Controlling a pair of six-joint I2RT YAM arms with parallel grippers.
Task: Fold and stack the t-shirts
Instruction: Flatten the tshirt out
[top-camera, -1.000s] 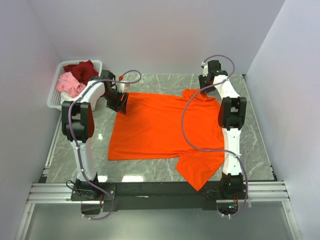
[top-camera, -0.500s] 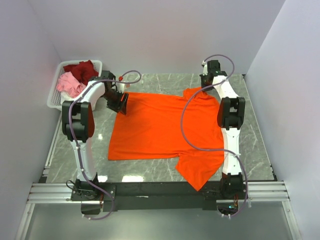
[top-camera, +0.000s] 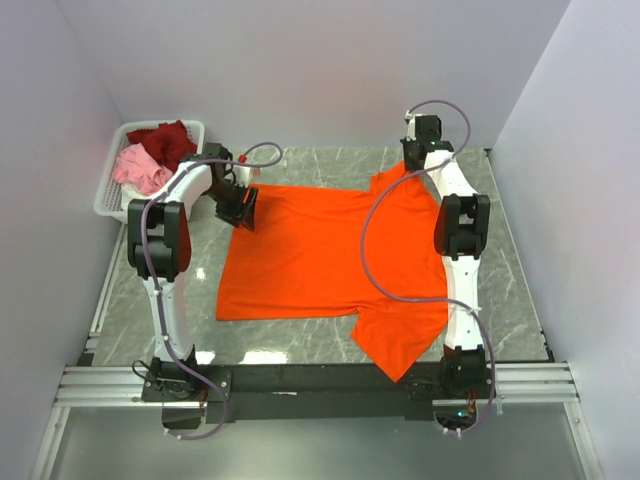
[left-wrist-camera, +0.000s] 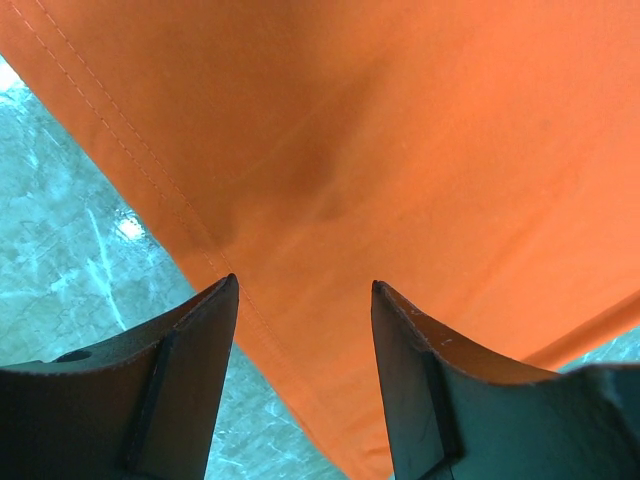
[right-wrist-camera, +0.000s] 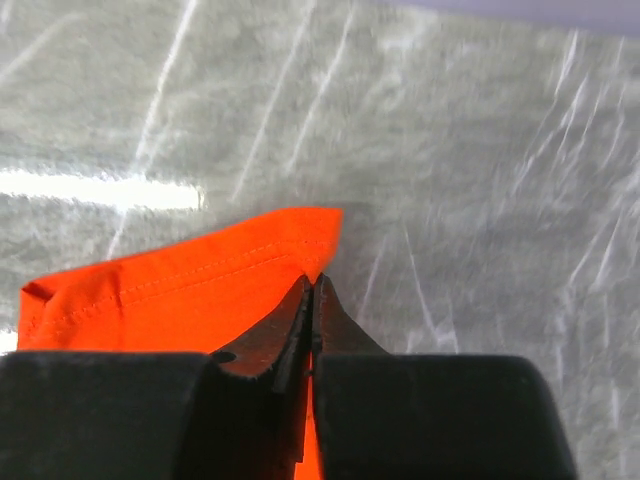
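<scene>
The bright orange t-shirt (top-camera: 320, 255) lies spread across the marble table. My left gripper (top-camera: 243, 207) is open, its jaws wide apart just above the shirt's far left hem edge (left-wrist-camera: 300, 200), holding nothing. My right gripper (top-camera: 413, 168) is shut on the orange t-shirt's far right sleeve edge (right-wrist-camera: 190, 285), with cloth pinched between the closed fingers (right-wrist-camera: 300, 320). Dark red (top-camera: 165, 138) and pink (top-camera: 137, 166) t-shirts sit crumpled in the basket at the far left.
The white slotted basket (top-camera: 108, 195) stands at the table's far left corner, close to my left arm. The back wall and side walls enclose the table. The grey marble tabletop (top-camera: 510, 270) shows around the shirt.
My right gripper has pulled the sleeve edge a little farther toward the back wall. My left gripper has barely moved at the shirt's far left edge.
</scene>
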